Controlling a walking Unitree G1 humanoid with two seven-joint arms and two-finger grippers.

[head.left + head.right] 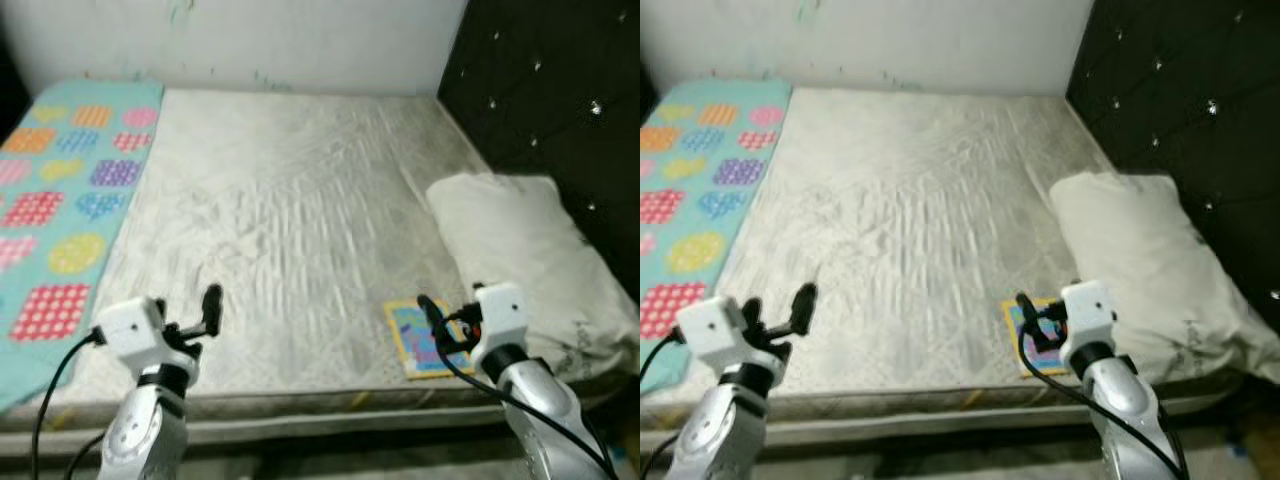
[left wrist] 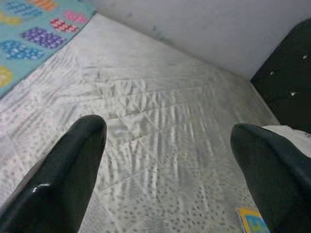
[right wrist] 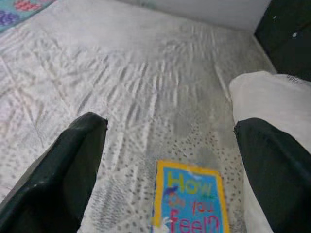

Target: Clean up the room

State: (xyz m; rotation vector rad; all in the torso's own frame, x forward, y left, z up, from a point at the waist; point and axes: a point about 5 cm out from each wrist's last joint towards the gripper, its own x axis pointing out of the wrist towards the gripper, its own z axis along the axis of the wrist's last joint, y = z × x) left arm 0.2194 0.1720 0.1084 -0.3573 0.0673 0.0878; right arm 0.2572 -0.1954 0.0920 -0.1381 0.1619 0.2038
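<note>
- Bedroom scene from the robot's head: a bare mattress (image 1: 290, 230) in a pale wrinkled cover, a patterned turquoise blanket (image 1: 60, 180) along its left edge, a white pillow (image 1: 530, 260) at its right edge against a dark tufted headboard (image 1: 560, 90).
- Picture book (image 1: 425, 338) lies flat at the mattress's near edge, towards the near right corner, just beside the pillow.
- Book's long axis runs from the near edge towards the far edge; the cover title, which starts "How", reads upright in the right wrist view.
- Right gripper (image 1: 452, 322) hovers over the book, fingers spread wide, holding nothing.
- Left gripper (image 1: 205, 318) hangs over the near edge towards the left, also wide open and empty.
- Step in hand, judging by the pose: approaching the book to pick it up. Next move likely calls for lowering the right gripper and closing across the book's thin edge.
</note>
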